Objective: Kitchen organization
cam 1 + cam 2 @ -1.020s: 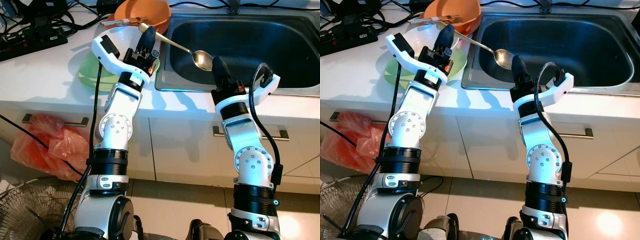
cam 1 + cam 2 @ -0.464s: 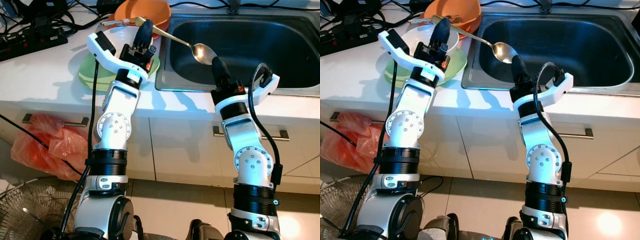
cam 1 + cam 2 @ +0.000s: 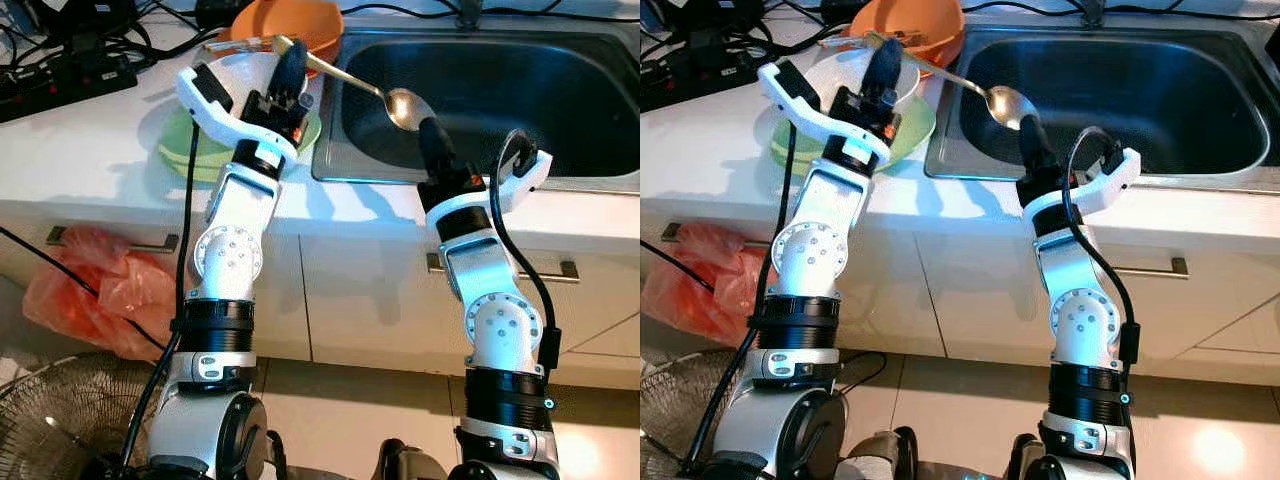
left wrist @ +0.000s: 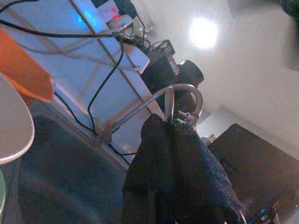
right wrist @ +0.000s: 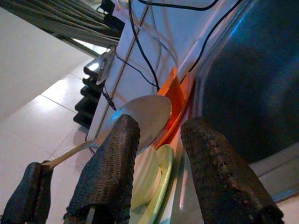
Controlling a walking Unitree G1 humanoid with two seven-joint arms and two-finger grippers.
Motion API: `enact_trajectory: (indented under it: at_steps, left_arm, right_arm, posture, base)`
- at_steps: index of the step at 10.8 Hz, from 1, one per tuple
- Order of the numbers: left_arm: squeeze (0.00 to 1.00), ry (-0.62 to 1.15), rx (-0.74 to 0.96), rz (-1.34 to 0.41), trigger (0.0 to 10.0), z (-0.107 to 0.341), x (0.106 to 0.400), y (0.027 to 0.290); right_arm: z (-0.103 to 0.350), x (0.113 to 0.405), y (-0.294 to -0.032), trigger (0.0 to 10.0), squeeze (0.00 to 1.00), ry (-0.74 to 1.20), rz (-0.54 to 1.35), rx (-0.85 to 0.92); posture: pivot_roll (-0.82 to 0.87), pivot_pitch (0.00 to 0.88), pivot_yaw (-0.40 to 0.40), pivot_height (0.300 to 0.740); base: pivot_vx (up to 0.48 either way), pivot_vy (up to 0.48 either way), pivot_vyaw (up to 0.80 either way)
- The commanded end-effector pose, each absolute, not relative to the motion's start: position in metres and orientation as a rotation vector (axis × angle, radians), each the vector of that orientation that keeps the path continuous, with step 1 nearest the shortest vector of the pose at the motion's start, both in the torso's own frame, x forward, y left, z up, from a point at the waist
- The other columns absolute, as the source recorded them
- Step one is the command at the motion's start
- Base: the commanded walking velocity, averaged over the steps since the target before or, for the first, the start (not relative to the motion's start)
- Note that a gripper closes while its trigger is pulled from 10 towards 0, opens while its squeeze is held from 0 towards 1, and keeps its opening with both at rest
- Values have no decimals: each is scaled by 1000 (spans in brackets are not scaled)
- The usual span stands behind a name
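My left gripper (image 3: 291, 60) is shut on the handle of a long metal spoon (image 3: 403, 107), held above a white bowl (image 3: 238, 77) on the counter. The spoon slants out over the steel sink (image 3: 520, 95). Its bowl end hangs just above my right gripper (image 3: 429, 133), which points up at the sink's front rim. In the right wrist view that gripper (image 5: 162, 125) stands open, with the spoon's bowl end (image 5: 142, 117) beyond one fingertip (image 5: 122, 135) and touching neither. The left wrist view has my left fingers (image 4: 175, 158) pressed together.
An orange bowl (image 3: 290, 20) with chopsticks (image 3: 235, 43) sits behind the white bowl, which rests on a green plate (image 3: 182, 152). A power strip and cables (image 3: 70, 80) lie at the counter's far left. A red plastic bag (image 3: 90, 290) and a fan (image 3: 50, 420) are below.
My left gripper has held the spoon nearly still over the white bowl. My right gripper has shifted slightly left, closer under the spoon's bowl end.
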State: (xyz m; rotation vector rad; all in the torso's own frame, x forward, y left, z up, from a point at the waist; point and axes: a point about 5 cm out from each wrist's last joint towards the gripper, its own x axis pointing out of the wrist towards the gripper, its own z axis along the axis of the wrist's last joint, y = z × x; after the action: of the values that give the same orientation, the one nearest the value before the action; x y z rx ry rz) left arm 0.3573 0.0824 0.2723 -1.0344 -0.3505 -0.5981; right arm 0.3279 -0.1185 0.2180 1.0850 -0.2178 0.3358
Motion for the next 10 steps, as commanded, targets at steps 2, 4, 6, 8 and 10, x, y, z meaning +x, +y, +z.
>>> enact_trajectory:
  at_steps: [2,4,6,8,10]
  left_arm:
    - [0,-301,-1109,-644,10000,261,349,60]
    - [0,-292,-1107,-650,10000,260,349,59]
    - [0,-279,-1104,-668,10000,259,348,57]
    - [0,-256,-1108,-690,10000,256,346,53]
    - [0,-250,-1100,-703,10000,256,345,51]
  right_arm:
    - [227,330,-111,10000,0,-241,360,1123]
    - [228,330,-112,10000,0,-247,356,1128]
    - [228,330,-112,10000,0,-251,353,1136]
    - [228,330,-112,10000,0,-250,353,1139]
    - [228,331,-112,2627,0,-252,355,1140]
  posture:
    - [90,147,39,740]
    - [90,147,41,740]
    - [90,147,41,740]
    - [90,149,41,740]
    - [90,149,40,740]
  base:
    - [0,0,0]
    - [0,0,0]
    - [0,0,0]
    - [0,0,0]
    - [0,0,0]
